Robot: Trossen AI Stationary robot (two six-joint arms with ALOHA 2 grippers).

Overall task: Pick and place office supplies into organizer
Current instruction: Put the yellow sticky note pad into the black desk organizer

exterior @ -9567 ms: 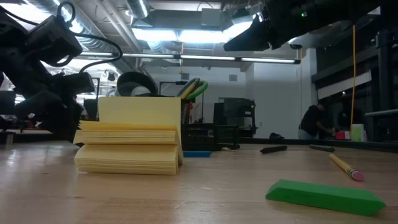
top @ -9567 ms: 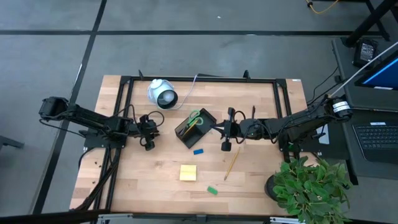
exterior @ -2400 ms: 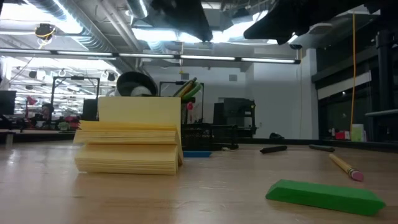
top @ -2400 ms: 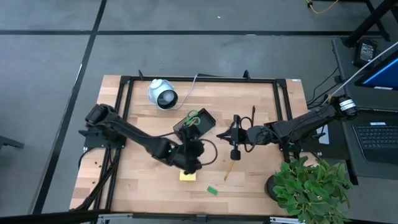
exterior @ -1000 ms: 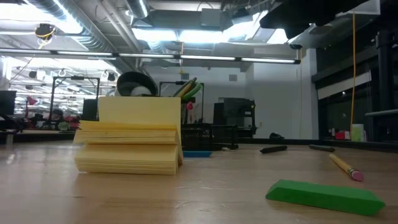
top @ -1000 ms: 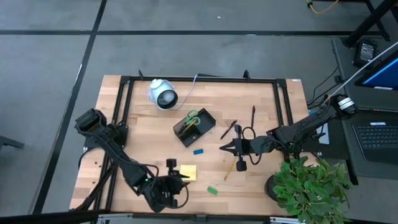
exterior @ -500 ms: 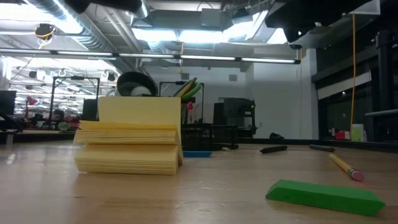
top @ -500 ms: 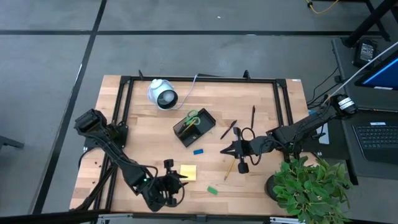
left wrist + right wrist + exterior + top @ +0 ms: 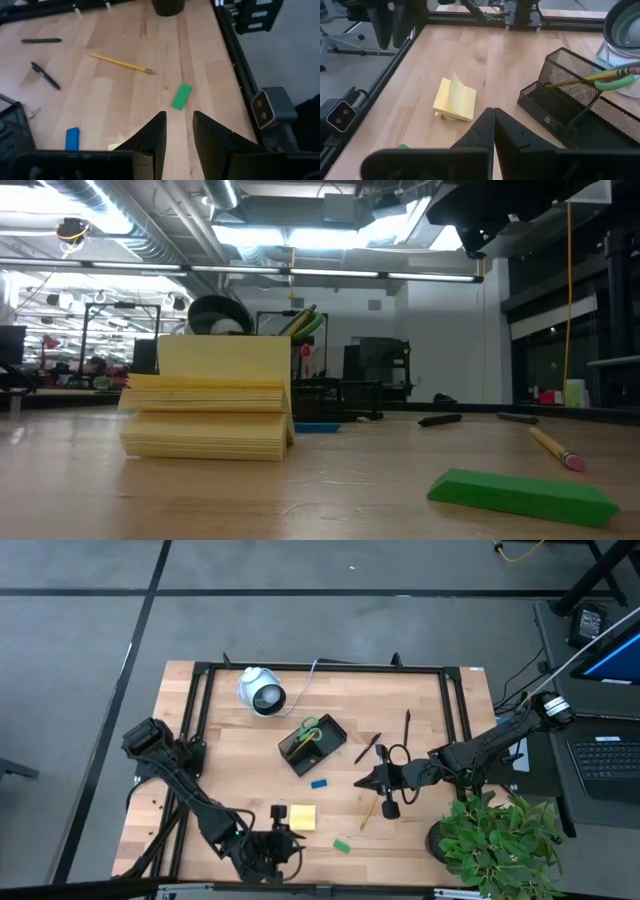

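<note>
1. Left gripper (image 9: 278,817) sits near the front edge of the table, right beside the yellow sticky-note pad (image 9: 302,817), fingers parted, holding nothing.
2. Right gripper (image 9: 365,781) is clamped shut, empty, by the pencil (image 9: 367,811).
3. Organizer (image 9: 314,743) sits mid-table with the green-handled scissors (image 9: 312,729) inside.

Looking past your right gripper (image 9: 493,120), you see its two dark fingers pressed together, tips meeting above the wooden table (image 9: 470,55). Just beyond them lies the yellow sticky-note pad (image 9: 454,100), its top sheet curled upward, and a sliver of the green block (image 9: 403,147) shows beside the gripper body. The black mesh organizer (image 9: 580,107) stands apart from the pad, holding a pencil (image 9: 585,78) and the green-handled scissors (image 9: 620,80).
</note>
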